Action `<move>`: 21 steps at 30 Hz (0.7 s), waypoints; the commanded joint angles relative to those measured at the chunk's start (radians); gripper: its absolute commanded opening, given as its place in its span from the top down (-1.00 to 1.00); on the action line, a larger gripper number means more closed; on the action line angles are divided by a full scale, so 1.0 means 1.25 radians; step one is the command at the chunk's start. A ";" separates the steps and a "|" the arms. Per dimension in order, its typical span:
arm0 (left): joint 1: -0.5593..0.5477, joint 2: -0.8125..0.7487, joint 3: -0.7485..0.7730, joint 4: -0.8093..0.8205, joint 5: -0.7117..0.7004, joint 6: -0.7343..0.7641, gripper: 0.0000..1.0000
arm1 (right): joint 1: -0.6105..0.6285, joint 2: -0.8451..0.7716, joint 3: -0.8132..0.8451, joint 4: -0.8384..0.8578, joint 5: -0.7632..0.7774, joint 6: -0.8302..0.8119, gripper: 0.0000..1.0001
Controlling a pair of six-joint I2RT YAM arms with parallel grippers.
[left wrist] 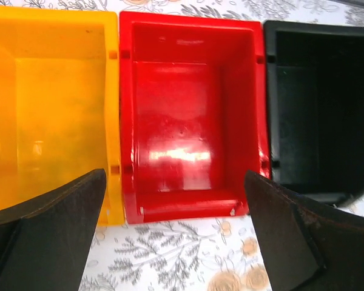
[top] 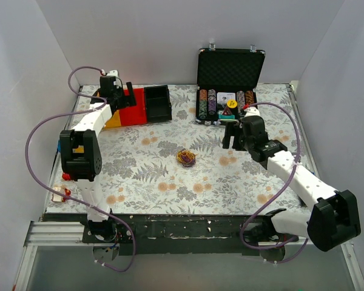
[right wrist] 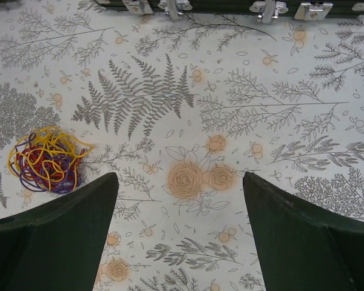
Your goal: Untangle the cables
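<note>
The floral worktop (top: 170, 182) carries an open chip case (top: 230, 66) beyond and right of the cables (top: 185, 157), and a yellow bin (left wrist: 42, 109), red bin (left wrist: 188, 121) and black bin (left wrist: 321, 109) beyond and left of them, presumably to receive sorted wires. The left tool (left wrist: 175, 182) hangs over the red bin, the right tool (right wrist: 181, 179) near the cables' right side, both spread wide and empty. The cables lie as one tight, untouched clump.

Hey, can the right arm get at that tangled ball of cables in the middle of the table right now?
Probably yes. The right gripper is open and empty, and the cables lie in the open just to its left, with nothing standing between them.
</note>
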 commanded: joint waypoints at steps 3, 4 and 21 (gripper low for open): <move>0.004 0.079 0.088 0.028 -0.095 0.011 -0.96 | 0.086 -0.052 -0.023 0.039 0.121 -0.037 -0.66; 0.002 0.096 0.099 0.027 -0.108 0.011 -0.96 | 0.094 -0.058 -0.034 0.043 0.127 -0.036 -0.61; -0.013 0.012 -0.158 0.148 -0.082 0.066 0.50 | 0.212 0.036 -0.024 0.112 0.136 -0.033 -0.32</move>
